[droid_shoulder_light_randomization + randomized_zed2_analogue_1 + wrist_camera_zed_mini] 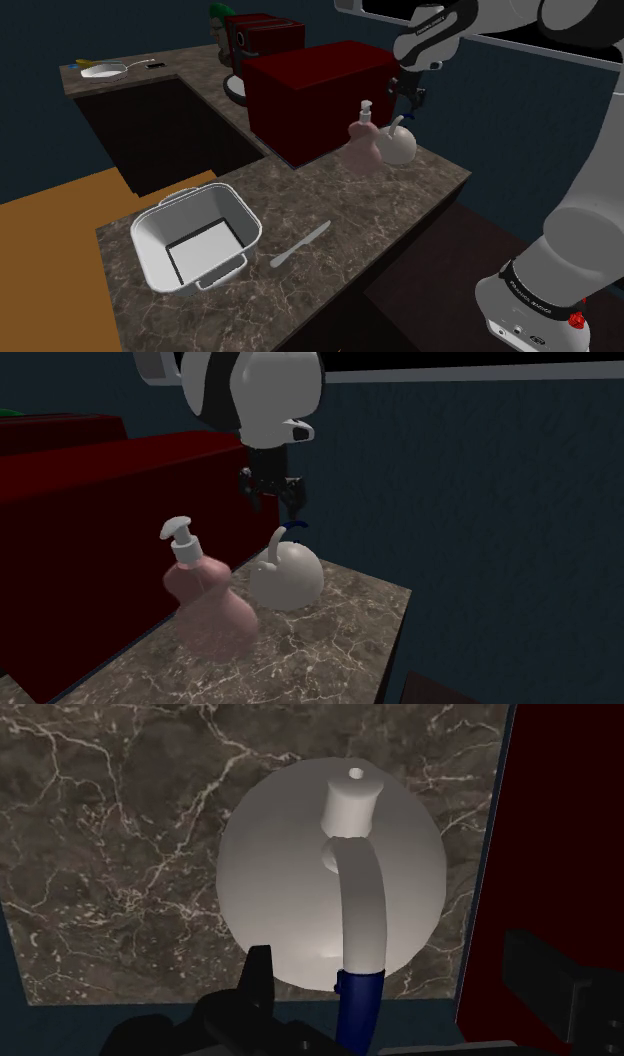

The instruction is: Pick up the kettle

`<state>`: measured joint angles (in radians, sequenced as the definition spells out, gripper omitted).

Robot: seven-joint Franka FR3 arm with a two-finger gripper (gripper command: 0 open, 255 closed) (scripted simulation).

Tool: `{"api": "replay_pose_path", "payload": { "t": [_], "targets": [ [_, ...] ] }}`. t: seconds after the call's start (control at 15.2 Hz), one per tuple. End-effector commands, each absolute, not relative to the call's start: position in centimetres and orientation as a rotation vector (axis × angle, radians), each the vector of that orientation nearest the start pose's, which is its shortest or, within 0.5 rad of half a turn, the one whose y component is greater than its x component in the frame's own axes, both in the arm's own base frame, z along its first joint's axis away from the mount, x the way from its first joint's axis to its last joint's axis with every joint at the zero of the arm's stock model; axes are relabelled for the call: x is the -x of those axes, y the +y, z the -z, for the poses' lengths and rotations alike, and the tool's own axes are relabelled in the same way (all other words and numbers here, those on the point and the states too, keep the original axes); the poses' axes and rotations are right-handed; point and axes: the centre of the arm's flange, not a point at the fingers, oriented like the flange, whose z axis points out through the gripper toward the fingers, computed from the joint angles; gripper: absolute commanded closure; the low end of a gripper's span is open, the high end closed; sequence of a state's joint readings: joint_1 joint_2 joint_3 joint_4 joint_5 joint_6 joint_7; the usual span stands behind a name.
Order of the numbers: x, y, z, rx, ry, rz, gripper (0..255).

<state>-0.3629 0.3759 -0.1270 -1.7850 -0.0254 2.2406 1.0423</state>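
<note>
**Open gripper over the kettle's handle, nothing held**

You were working at the marble counter (330, 270), with the dark red box (315, 95) standing along its back. Towards the shoulder view's left sat a white tub (150, 255), and a pale utensil (300, 245) lay flat beside it; both were well apart from your target and should not have troubled you.

The kettle (290, 577) stood upright near the counter's far corner, in front of the red box. The pink soap dispenser (205, 597) was just beside it, and I could not tell whether the two touched. The kettle was a round white body with a short spout (353, 804) and a thin arched handle (360, 904) that ended in a blue grip (357, 1004) at its highest point.

Your gripper (277, 502) hung directly above that blue grip, with its fingers spread wide and nothing between them touching either pad. In the wrist view the handle ran up the middle of the gap, which looked like good alignment.

In my judgement, the step in hand was the descent. You did best to go straight down, keep the handle centred, and close only once the fingers bracketed the grip. The handle looked thin, so an off-centre squeeze would probably have let the kettle swing. The red box stood close on one side, so you needed to watch that finger's clearance and avoid nudging the dispenser.
</note>
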Motion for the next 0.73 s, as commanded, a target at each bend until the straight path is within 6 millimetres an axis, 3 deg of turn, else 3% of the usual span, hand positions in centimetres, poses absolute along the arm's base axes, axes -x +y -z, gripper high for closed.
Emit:
{"api": "replay_pose_path", "payload": {
  "t": [0.0,0.46,0.59,0.66],
  "targets": [
    [-58.2,-31.9,-34.5,2.263,2.233,0.156,0],
    [-58.2,-31.9,-30.5,2.263,2.233,0.156,0],
    [-58.2,-31.9,-30.5,2.263,2.233,0.156,0],
    [-58.2,-31.9,-30.5,2.263,2.233,0.156,255]
  ]
}}
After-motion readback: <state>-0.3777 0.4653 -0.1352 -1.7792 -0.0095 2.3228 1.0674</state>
